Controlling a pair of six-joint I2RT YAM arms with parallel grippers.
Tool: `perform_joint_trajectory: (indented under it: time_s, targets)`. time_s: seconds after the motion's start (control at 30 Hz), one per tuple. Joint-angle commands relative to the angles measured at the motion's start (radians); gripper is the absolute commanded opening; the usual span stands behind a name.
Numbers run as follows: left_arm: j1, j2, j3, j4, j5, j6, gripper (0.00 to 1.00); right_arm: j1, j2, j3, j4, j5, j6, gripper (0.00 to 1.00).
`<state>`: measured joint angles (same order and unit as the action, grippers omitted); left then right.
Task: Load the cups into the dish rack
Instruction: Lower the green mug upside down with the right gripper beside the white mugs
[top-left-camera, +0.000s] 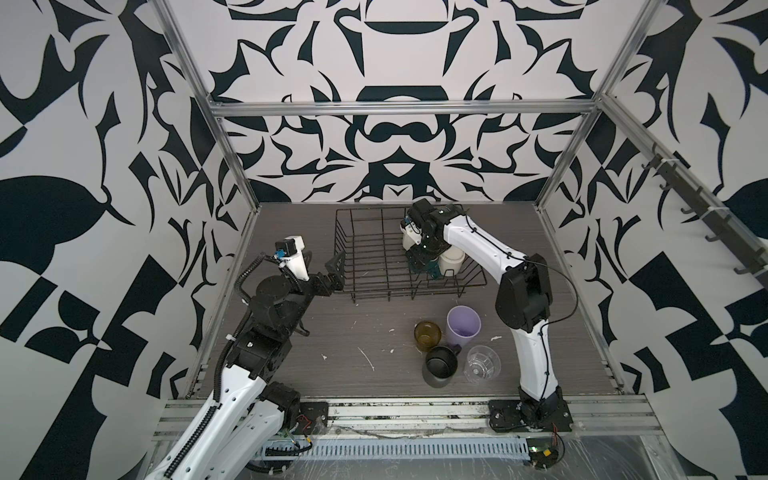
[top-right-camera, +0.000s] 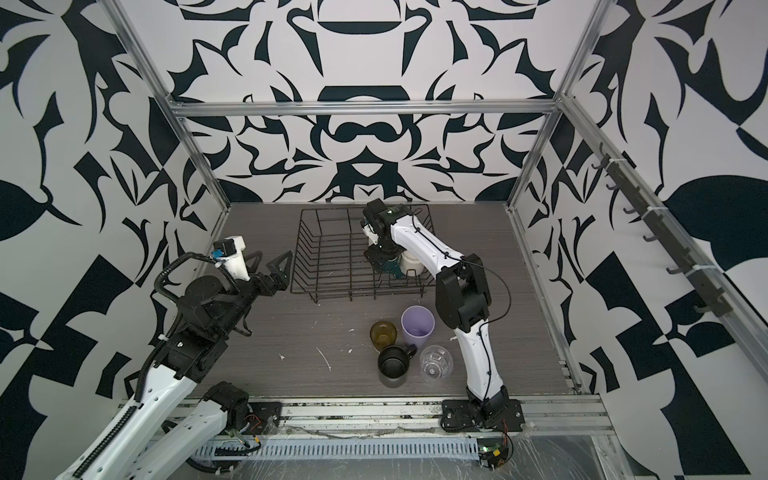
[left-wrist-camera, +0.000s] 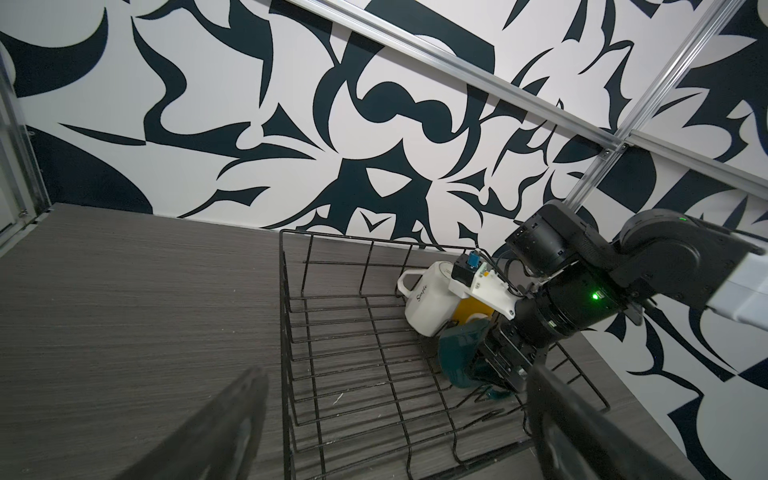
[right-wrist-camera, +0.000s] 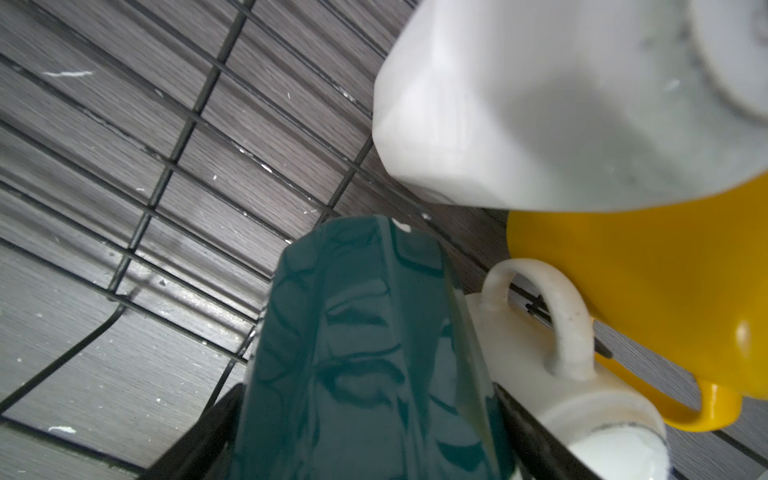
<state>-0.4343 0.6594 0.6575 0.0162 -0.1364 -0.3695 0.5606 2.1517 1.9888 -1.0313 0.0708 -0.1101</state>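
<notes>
The black wire dish rack (top-left-camera: 345, 249) (left-wrist-camera: 286, 316) stands at the back of the table. My right gripper (top-left-camera: 428, 270) (right-wrist-camera: 365, 436) reaches down into its right end, around the teal faceted mug (right-wrist-camera: 353, 332) (left-wrist-camera: 461, 353) (top-right-camera: 390, 266). Its fingers are opening off the mug's two sides just above the rack's floor. Beside it in the rack lie a yellow mug (right-wrist-camera: 644, 291) (left-wrist-camera: 473, 309), a white mug (left-wrist-camera: 428, 299) (right-wrist-camera: 540, 104) and a cream mug (right-wrist-camera: 561, 332) (top-left-camera: 451, 261). My left gripper (top-left-camera: 336, 272) (left-wrist-camera: 395, 436) hangs open and empty at the rack's left side.
In front of the rack, right of centre, stand an amber glass (top-left-camera: 427, 333), a lilac tumbler (top-left-camera: 463, 326), a black mug (top-left-camera: 440, 365) and a clear glass (top-left-camera: 482, 363), close together. The right arm (top-left-camera: 523, 299) rises just right of them. Metal frame posts edge the table.
</notes>
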Motion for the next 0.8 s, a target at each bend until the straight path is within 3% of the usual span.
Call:
perform_joint_trajectory:
  time_s: [0.0,0.77]
  targets:
    - [-0.002,-0.014,-0.015,-0.016,-0.017,-0.003,0.99,0.012,-0.047,0.03,0.007,-0.025,0.011,0.87]
    - [-0.002,-0.011,-0.01,-0.03,-0.023,-0.013,0.99,0.011,-0.114,0.007,0.043,-0.01,0.023,0.89]
